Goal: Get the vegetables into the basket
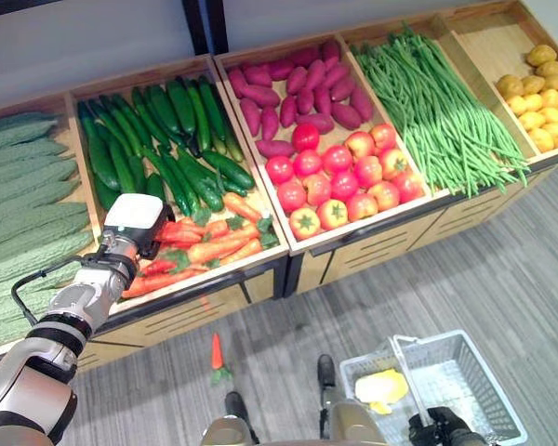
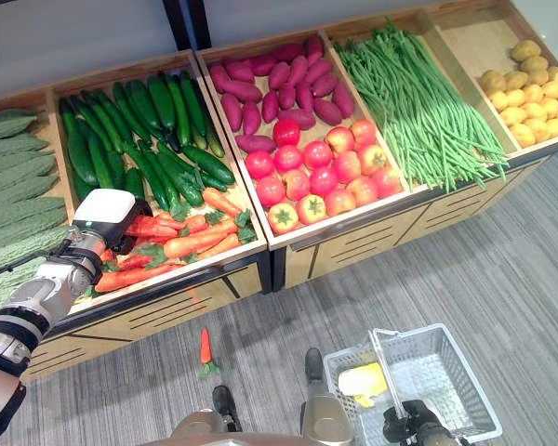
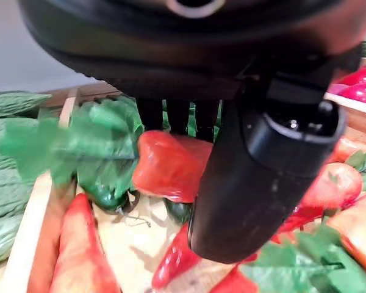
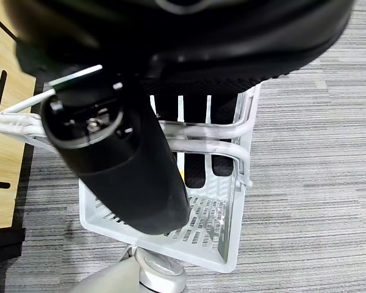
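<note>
The left hand [image 1: 135,223] is reaching into the carrots [image 1: 209,243]; its fingers [image 3: 177,116] are touching one, grip unclear. Stiff, smooth: grasp mid-body. The right hand [image 4: 116,159] is gripping the basket [image 1: 465,381] handle [image 4: 195,131].

Across the upper part of your frame runs a wooden display stand [image 1: 372,243] split into slanted bins. At the far left you have bitter gourds [image 1: 23,195]. Next right, cucumbers [image 1: 158,139] fill the back of a bin and carrots [image 1: 209,243] lie at its front edge. In the middle bin, purple sweet potatoes [image 1: 298,88] sit behind tomatoes [image 1: 344,177]. Right of that you see green beans [image 1: 442,107], and potatoes [image 1: 539,98] at the upper right. Below the stand is grey striped floor [image 1: 502,269]. One carrot [image 1: 217,356] lies on it at lower centre. At the lower right you have a white basket [image 1: 488,390] with a yellow item [image 1: 383,386] inside.
</note>
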`<state>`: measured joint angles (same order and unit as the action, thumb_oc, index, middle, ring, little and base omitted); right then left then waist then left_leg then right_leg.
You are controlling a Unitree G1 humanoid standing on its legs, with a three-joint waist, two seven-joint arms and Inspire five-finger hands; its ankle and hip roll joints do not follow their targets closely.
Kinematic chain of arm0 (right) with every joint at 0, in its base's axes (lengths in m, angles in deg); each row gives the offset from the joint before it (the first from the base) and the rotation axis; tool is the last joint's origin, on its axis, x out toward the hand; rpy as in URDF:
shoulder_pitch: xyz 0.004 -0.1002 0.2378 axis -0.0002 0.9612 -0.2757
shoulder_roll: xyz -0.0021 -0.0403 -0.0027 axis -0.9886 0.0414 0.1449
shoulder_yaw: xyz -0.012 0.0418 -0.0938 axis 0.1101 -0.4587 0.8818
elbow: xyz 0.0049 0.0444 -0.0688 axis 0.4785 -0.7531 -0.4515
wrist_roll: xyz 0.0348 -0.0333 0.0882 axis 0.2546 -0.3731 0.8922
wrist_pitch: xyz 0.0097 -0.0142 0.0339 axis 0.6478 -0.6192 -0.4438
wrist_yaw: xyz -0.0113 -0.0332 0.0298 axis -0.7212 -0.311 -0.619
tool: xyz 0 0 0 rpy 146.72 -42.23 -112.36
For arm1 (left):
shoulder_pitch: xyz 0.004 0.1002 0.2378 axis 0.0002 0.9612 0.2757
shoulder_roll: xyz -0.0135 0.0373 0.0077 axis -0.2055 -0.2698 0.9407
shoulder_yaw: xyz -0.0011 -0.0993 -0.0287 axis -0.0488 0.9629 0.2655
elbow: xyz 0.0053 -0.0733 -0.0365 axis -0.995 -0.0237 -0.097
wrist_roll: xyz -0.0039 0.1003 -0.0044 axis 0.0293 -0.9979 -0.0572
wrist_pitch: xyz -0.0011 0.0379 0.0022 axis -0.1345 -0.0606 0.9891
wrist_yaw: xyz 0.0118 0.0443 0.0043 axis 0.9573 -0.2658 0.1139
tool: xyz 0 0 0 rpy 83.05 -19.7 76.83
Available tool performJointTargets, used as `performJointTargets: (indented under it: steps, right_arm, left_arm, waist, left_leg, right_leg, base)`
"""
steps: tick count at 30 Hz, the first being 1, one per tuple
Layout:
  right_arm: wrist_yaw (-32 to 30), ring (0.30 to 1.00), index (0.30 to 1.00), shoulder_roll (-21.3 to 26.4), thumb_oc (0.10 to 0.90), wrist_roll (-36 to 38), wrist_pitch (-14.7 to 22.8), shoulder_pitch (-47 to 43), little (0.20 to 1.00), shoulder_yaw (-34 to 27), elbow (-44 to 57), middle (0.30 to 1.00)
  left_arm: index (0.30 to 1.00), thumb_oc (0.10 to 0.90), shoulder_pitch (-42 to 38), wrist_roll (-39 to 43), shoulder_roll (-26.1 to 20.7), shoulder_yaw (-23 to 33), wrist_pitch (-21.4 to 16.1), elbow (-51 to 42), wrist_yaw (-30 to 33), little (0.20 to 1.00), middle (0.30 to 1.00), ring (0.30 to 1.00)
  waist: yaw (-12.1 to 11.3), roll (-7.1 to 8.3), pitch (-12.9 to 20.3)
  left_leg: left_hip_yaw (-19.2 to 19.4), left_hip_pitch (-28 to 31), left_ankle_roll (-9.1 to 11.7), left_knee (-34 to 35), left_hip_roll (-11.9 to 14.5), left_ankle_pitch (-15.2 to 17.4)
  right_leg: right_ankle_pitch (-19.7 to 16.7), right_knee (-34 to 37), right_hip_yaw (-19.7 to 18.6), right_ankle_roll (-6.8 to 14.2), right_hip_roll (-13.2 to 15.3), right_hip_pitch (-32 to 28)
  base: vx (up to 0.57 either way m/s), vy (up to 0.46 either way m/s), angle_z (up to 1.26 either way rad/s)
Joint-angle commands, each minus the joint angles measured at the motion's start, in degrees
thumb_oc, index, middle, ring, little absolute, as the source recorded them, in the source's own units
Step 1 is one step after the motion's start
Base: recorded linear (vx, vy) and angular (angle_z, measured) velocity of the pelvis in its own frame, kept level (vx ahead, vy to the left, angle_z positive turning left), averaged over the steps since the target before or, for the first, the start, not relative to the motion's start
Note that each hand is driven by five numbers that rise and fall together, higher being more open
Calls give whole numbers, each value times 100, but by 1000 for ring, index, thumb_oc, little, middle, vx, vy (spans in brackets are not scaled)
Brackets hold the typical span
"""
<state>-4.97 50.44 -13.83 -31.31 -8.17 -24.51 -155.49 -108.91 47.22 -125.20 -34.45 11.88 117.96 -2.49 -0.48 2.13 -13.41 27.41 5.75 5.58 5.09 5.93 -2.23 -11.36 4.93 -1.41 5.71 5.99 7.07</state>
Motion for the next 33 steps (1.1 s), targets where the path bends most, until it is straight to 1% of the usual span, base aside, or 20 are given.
performJointTargets:
  steps: [1,6,10,12,13,14,16,17,19,22,24,26,27,30,31,33]
  right_arm:
    - [-13,300,300,180,400,-97,129,-97,300,291,-46,300]
    - [-13,300,300,152,400,-61,130,-94,300,268,-77,300]
    - [-19,300,300,111,400,-63,135,-50,300,230,-82,300]
    - [-27,300,300,93,400,-56,150,-16,300,211,-75,300]
    - [-20,300,300,76,400,-34,154,5,300,185,-80,300]
    - [-17,300,300,65,400,-48,159,24,300,199,-66,300]
    - [-22,300,300,32,400,-28,176,37,300,170,-73,300]
    - [-22,300,300,37,400,-28,177,35,300,182,-73,300]
    - [-14,300,300,4,400,-13,188,46,300,164,-66,300]
    - [-6,300,300,-12,400,-19,190,68,300,163,-51,300]
    - [19,300,300,-3,400,-40,177,101,300,151,-31,300]
    - [30,300,300,-3,400,-27,175,112,300,143,-13,300]
    - [37,300,300,3,400,-25,166,120,300,134,-15,300]
    - [85,300,300,57,400,-26,161,172,300,88,-9,300]
    - [85,300,300,53,400,-26,161,173,300,87,-9,300]
    - [93,300,300,78,400,-30,157,193,300,74,-19,300]
  left_arm:
    - [300,400,-105,-97,-37,-136,-4,221,-118,300,300,300]
    - [300,400,-89,-54,-87,71,66,145,63,300,300,300]
    - [300,400,59,95,-117,434,97,-15,306,300,300,300]
    - [300,400,127,200,-126,677,83,-321,498,300,300,300]
    - [300,400,178,241,-171,846,82,-619,584,300,300,300]
    - [300,400,244,301,-126,949,38,-550,719,300,300,300]
    - [300,400,365,455,-117,1249,-28,-1086,890,300,300,300]
    - [300,400,401,453,-123,1281,-23,-1116,878,300,300,300]
    - [300,400,536,557,-121,1516,-101,-1405,993,300,300,300]
    - [300,400,701,583,-195,1714,-167,-1808,933,300,300,300]
    - [300,400,829,524,-371,1773,-278,-2157,776,300,300,300]
    - [300,400,874,526,-445,1801,-326,-2330,676,300,300,300]
    - [300,400,909,523,-513,1790,-380,-2417,587,300,300,300]
    - [300,400,914,461,-1012,1593,-576,-2889,161,300,300,300]
    - [300,400,912,466,-1018,1592,-574,-2895,153,300,300,300]
    - [300,400,846,466,-1195,1475,-668,-3062,16,300,300,300]
  waist:
    - [-33,20,-45]
    - [-54,15,-14]
    - [-60,10,33]
    - [-71,21,65]
    - [-83,26,81]
    - [-76,32,103]
    - [-98,43,143]
    - [-86,40,144]
    - [-97,51,181]
    - [-106,48,225]
    - [-116,40,263]
    - [-115,40,271]
    - [-118,33,282]
    - [-118,-7,320]
    - [-120,-4,320]
    - [-117,-16,328]
  left_leg:
    - [-271,-73,189,-9,96,36]
    - [-278,-34,186,-9,83,54]
    - [-287,14,186,-9,68,76]
    - [-295,36,189,-9,68,88]
    - [-302,51,190,-9,68,98]
    - [-307,62,193,-9,67,98]
    - [-324,88,196,-9,63,114]
    - [-324,92,197,-9,63,114]
    - [-326,119,198,-9,62,128]
    - [-337,146,197,-9,56,147]
    - [-342,171,199,-9,55,158]
    - [-341,180,200,-9,56,160]
    - [-343,188,200,-9,51,163]
    - [-360,214,204,-9,43,165]
    - [-360,215,204,-9,44,165]
    - [-359,221,207,-9,39,162]
  right_leg:
    - [396,-483,303,452,434,-60]
    - [404,-467,309,453,446,-112]
    - [415,-469,340,451,458,-159]
    - [424,-464,352,451,467,-192]
    - [432,-460,359,452,468,-213]
    - [440,-455,370,449,467,-232]
    - [451,-446,376,441,472,-269]
    - [451,-444,377,441,472,-274]
    - [456,-436,384,437,478,-307]
    - [465,-424,395,433,482,-354]
    - [473,-417,395,433,482,-385]
    - [473,-415,396,435,486,-397]
    - [475,-410,397,437,490,-408]
    - [470,-393,406,450,493,-449]
    - [469,-393,406,450,493,-449]
    - [469,-391,411,450,491,-454]
  base:
    - [0,0,0]
    - [0,0,0]
    - [0,0,0]
    - [0,0,0]
    - [0,0,0]
    - [0,0,0]
    - [0,0,0]
    - [0,0,0]
    - [0,0,0]
    - [4,0,1]
    - [0,0,0]
    - [0,0,0]
    - [0,0,0]
    - [0,0,0]
    - [0,0,0]
    - [0,0,0]
